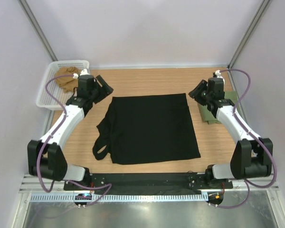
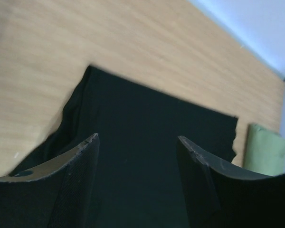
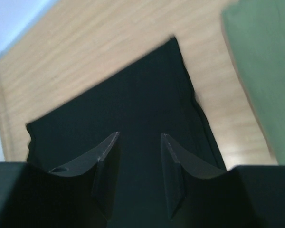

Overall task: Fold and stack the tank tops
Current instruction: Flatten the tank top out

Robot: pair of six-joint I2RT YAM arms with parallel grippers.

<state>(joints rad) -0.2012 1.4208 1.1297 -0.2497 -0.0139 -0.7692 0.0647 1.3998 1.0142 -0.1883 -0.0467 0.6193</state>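
Note:
A black tank top [image 1: 152,128] lies spread flat in the middle of the table, its straps trailing off the left side. A folded olive green tank top [image 1: 206,115] rests at the right, partly hidden under my right arm. My left gripper [image 1: 103,85] hovers open above the black top's far left corner, nothing between its fingers. My right gripper [image 1: 195,90] hovers open above the far right corner, also empty. The left wrist view has the left gripper [image 2: 137,137] over the black top [image 2: 147,109], the green top [image 2: 263,149] beyond. The right wrist view shows the right gripper [image 3: 140,134], black top [image 3: 133,95] and green top [image 3: 263,61].
A white mesh basket [image 1: 47,92] stands at the far left corner with a tan cloth [image 1: 64,78] in it. Bare wooden table [image 1: 147,80] runs behind the black top. Pale walls close in the back and sides.

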